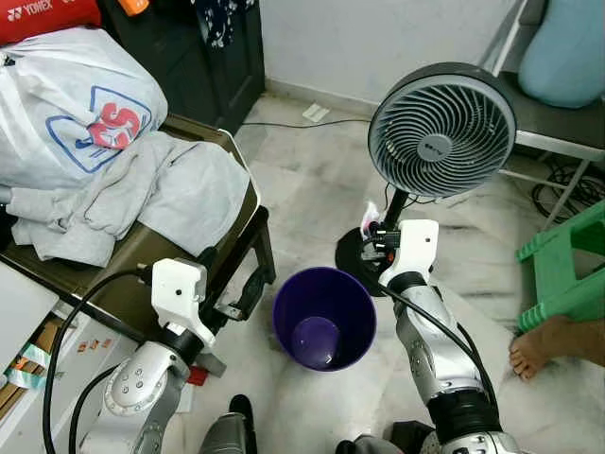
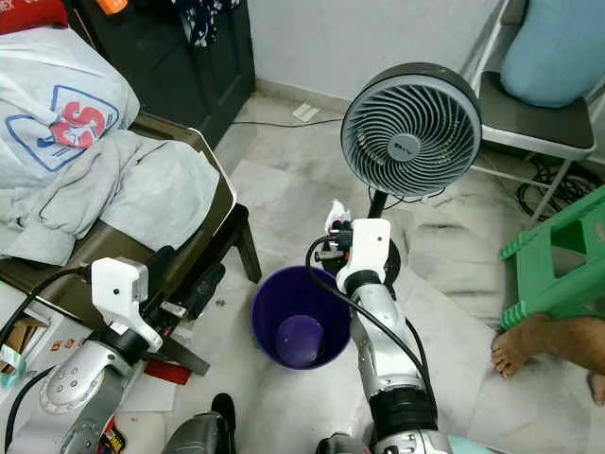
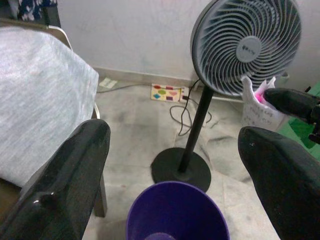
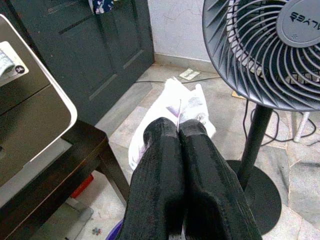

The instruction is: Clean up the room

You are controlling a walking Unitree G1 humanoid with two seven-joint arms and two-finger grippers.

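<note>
Purple bin [image 1: 324,318] on the floor below both arms.
Right gripper [image 4: 179,131] pinched shut on white wrapper [image 4: 170,107], above bin's far rim; light, crinkly, likely slippery. Left gripper [image 3: 175,165] spread wide, empty.

The floor [image 1: 312,180] is pale marbled stone tile, meeting a light grey wall [image 1: 378,38] at a low skirting. A dark panelled door [image 1: 213,66] stands in the wall on the left. A dark low table [image 1: 248,248] carries heaped grey cloth [image 1: 170,194]. A green plastic stool [image 1: 567,274] stands at right, beside a metal-framed bench [image 1: 558,128].
</note>
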